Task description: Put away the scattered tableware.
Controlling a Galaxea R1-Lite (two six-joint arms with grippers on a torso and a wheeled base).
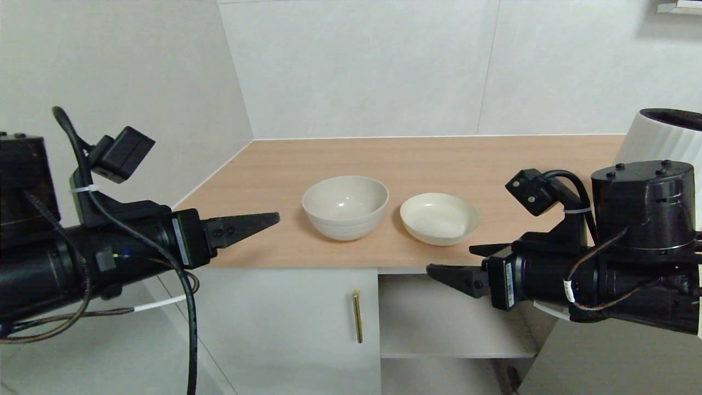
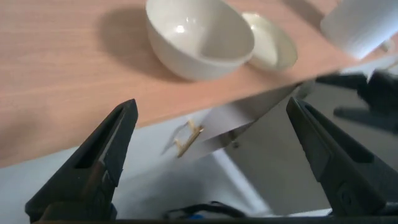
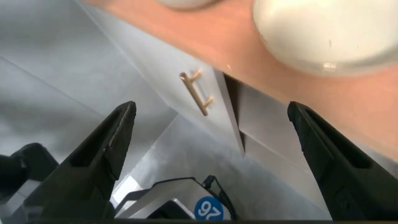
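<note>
A deep cream bowl [image 1: 345,207] [image 2: 199,37] stands on the wooden counter [image 1: 417,156], with a shallow cream dish [image 1: 439,218] [image 2: 270,46] [image 3: 329,31] just to its right. My left gripper [image 1: 269,219] [image 2: 211,143] hangs open at the counter's front edge, left of the deep bowl and apart from it. My right gripper [image 1: 458,262] [image 3: 211,137] is open too, level with the counter's front edge and just below the shallow dish. Neither gripper has anything between its fingers.
Under the counter a white cabinet door with a gold handle [image 1: 357,316] [image 3: 196,93] is closed; beside it an open compartment with a shelf [image 1: 449,323]. A white ribbed container [image 1: 666,137] [image 2: 357,25] stands at the counter's right end. Tiled walls bound the left and back.
</note>
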